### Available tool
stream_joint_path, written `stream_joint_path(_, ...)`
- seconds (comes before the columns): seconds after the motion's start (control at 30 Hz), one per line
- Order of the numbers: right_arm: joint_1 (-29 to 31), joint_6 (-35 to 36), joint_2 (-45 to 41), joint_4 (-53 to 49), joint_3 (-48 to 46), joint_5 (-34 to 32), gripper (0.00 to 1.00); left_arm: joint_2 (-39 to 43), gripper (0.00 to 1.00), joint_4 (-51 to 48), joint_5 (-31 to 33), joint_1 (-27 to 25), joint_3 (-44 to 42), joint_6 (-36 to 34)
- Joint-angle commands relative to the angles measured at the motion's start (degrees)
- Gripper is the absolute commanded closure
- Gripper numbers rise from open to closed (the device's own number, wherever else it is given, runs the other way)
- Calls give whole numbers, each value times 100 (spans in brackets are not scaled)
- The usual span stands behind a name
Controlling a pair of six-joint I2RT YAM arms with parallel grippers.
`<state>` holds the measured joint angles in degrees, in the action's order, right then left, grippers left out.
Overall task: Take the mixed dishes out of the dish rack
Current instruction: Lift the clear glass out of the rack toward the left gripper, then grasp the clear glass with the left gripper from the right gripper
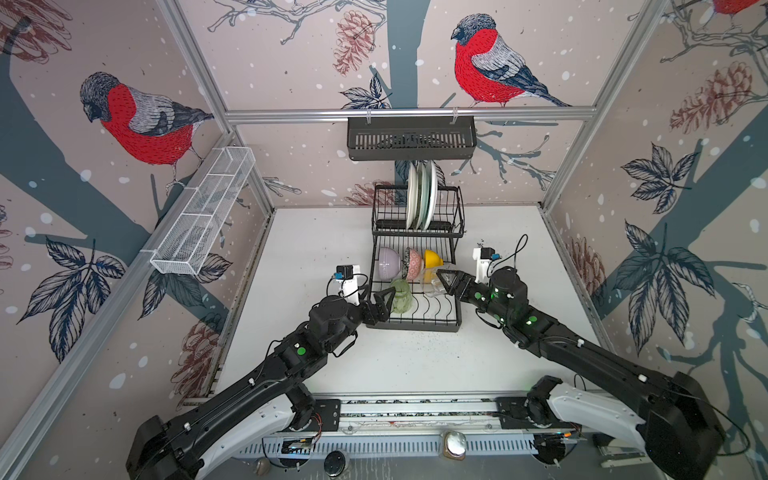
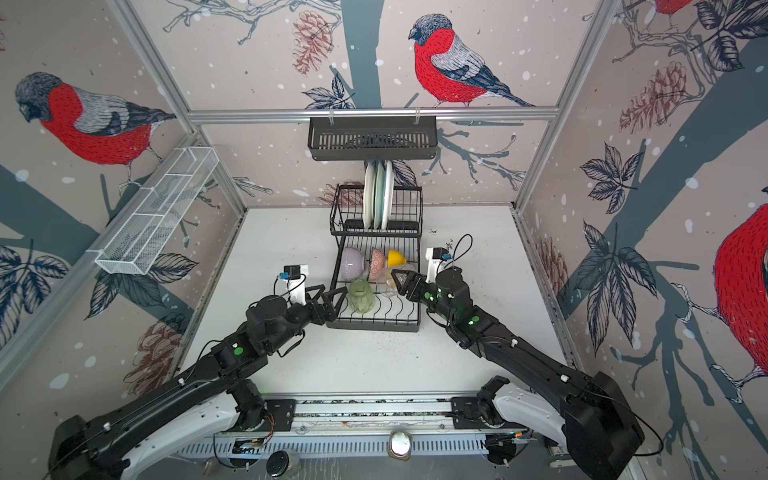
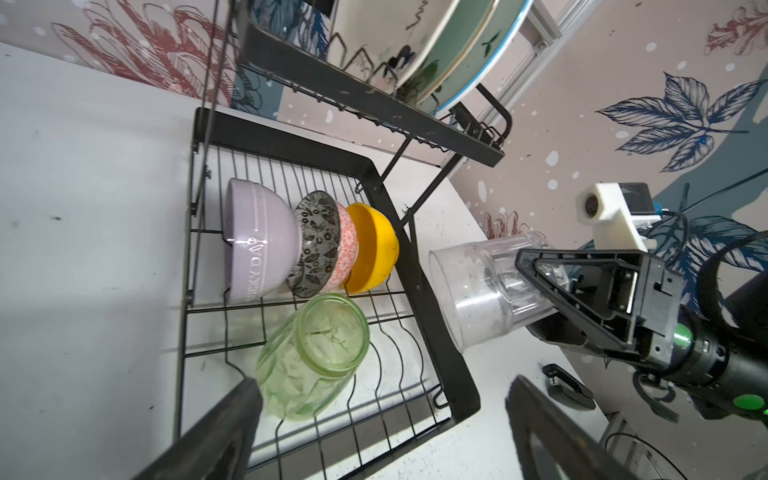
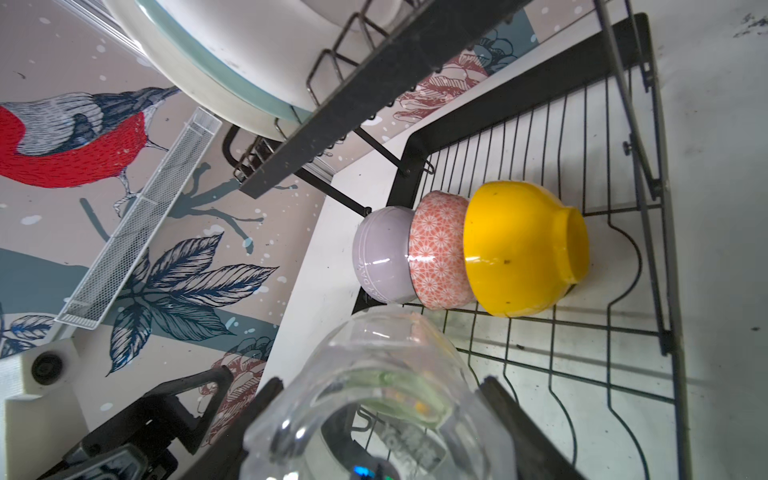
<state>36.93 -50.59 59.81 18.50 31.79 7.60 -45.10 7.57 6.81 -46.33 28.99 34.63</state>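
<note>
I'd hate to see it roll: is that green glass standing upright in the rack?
Upright. The green glass stands upright on the lower wires of the dish rack, open mouth facing up.

black slotted basket (image 1: 411,139), white mesh basket (image 1: 203,216)

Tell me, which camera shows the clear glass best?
The left wrist view: the clear glass appears whole, side-on, gripped by the right pincer. The right wrist view shows it very close, cut off by the frame. In both top views it is small and faint.
</note>
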Motion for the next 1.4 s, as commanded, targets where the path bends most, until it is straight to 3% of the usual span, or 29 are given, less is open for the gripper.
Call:
stream_joint_path(0.0, -43, -233, -22, 644, -15, 268, 48, -307, 8, 770, -409, -77, 132, 47)
stream_joint_path(0.13, -102, -395, -5, 898, -55, 568, 48, -707, 10, 1365, -819, -78, 216, 199)
stream_joint_path(0.37, -384, -881, -44, 1316, -290, 957, 48, -1337, 24, 1880, -1176, -80, 482, 217)
stream_joint_path(0.7, -672, -1226, 142, 1751, -340, 1542, 50, -2155, 29, 2651, -1721, -81, 730, 273)
stream_joint_path(1.37, -789, -1518, 400, 2180, -280, 2027, 50, -2692, 36, 3313, -2344, -82, 899, 448)
